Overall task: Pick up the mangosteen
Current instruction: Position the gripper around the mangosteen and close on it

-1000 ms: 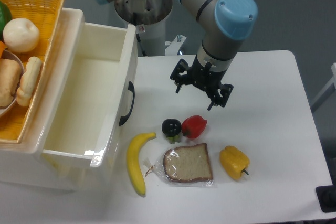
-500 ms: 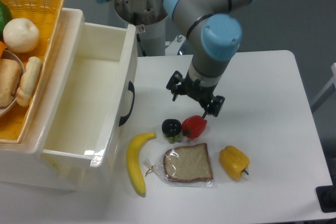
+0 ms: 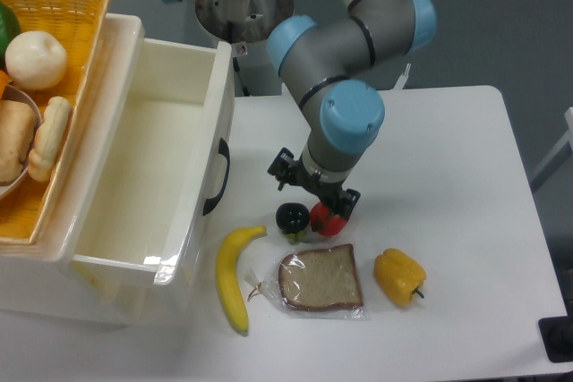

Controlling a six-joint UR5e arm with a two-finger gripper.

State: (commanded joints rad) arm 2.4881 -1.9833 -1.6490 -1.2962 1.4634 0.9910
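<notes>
While the gripper (image 3: 312, 199) hangs with its fingers spread apart, it holds nothing and sits just above the fruit. At its 7 o'clock the mangosteen (image 3: 292, 217) rests on the white table (image 3: 448, 185), touching the red pepper (image 3: 328, 221) at its 3 o'clock; one finger overlaps that pepper. From the mangosteen, a bagged bread slice (image 3: 320, 281) lies at 5 o'clock, a banana (image 3: 233, 279) at 7 o'clock, a yellow pepper (image 3: 399, 276) farther toward 4 o'clock, and an open white drawer (image 3: 152, 167) at 9 o'clock.
</notes>
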